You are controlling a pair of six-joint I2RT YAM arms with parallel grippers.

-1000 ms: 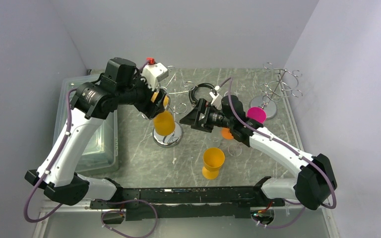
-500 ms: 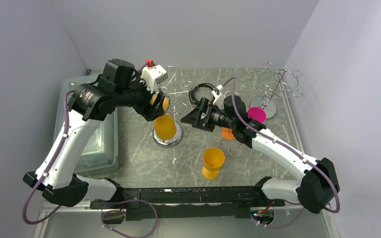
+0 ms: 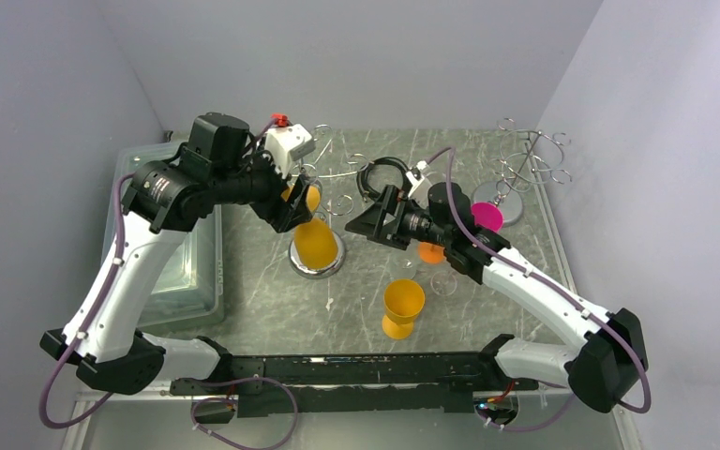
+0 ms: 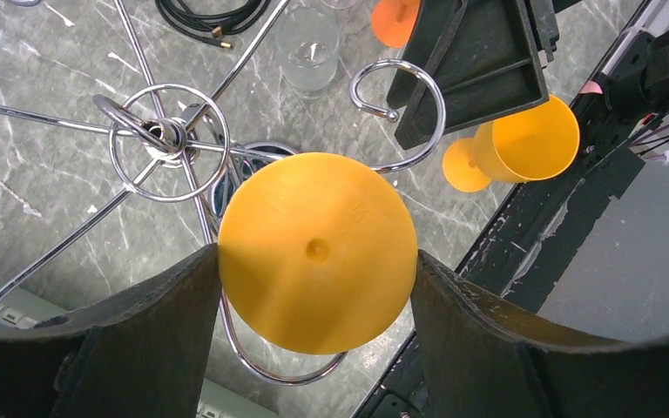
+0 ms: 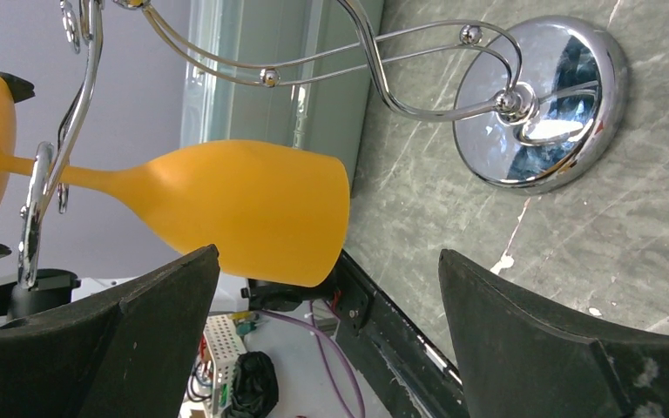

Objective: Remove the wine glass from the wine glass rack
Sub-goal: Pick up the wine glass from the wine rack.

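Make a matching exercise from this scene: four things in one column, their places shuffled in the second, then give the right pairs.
1. hanging orange glass
2. pink glass
3. loose orange glass
4. plastic bin

a. far left
b. front centre
c. foot held in the left gripper
d. by the small rack on the right

Pairs: 1-c, 2-d, 3-b, 4-a

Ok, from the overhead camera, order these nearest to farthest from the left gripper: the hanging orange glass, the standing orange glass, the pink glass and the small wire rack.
From the left gripper:
1. hanging orange glass, its foot between the fingers, just below the gripper.
2. standing orange glass, near-centre of the table.
3. pink glass, to the right.
4. small wire rack, far right corner.
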